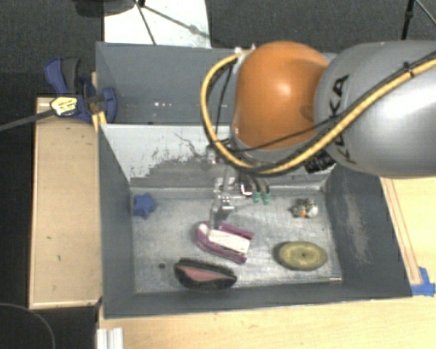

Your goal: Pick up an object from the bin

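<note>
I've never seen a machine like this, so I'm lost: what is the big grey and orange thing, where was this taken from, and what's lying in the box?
The big thing is a robot arm, grey with an orange cover, reaching in from the right. The camera looks down from above on a grey metal bin. At the arm's end is a gripper, its hand for picking things up. It hangs just over a purple and white object in the middle of the bin; I cannot tell whether it grips it. Around it lie a small blue piece, a dark oval with pink inside, an olive disc and a small metal bit.
</note>
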{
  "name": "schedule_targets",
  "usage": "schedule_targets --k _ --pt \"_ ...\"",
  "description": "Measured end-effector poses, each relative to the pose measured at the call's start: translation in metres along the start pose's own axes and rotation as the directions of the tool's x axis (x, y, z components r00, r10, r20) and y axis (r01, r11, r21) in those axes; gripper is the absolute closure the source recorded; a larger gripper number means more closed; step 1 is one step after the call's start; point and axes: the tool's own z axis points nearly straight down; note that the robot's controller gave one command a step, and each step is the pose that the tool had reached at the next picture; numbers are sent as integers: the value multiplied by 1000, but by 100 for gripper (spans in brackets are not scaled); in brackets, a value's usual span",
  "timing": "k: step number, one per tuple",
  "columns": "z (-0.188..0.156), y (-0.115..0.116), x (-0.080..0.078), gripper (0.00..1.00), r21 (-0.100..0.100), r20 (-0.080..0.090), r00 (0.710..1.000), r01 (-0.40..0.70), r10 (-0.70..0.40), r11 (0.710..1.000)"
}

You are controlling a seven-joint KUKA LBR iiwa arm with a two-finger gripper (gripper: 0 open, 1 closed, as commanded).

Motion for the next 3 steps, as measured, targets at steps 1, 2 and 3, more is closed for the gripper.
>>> schedule_targets --k 1,2,3 --pt "59 -45 58 0 2 -6 973 233 -233 973" --pt "164 -52 36 0 1 -2 998 63 -63 998" --pt "162 -51 37 100 0 -3 998 62 -62 998"
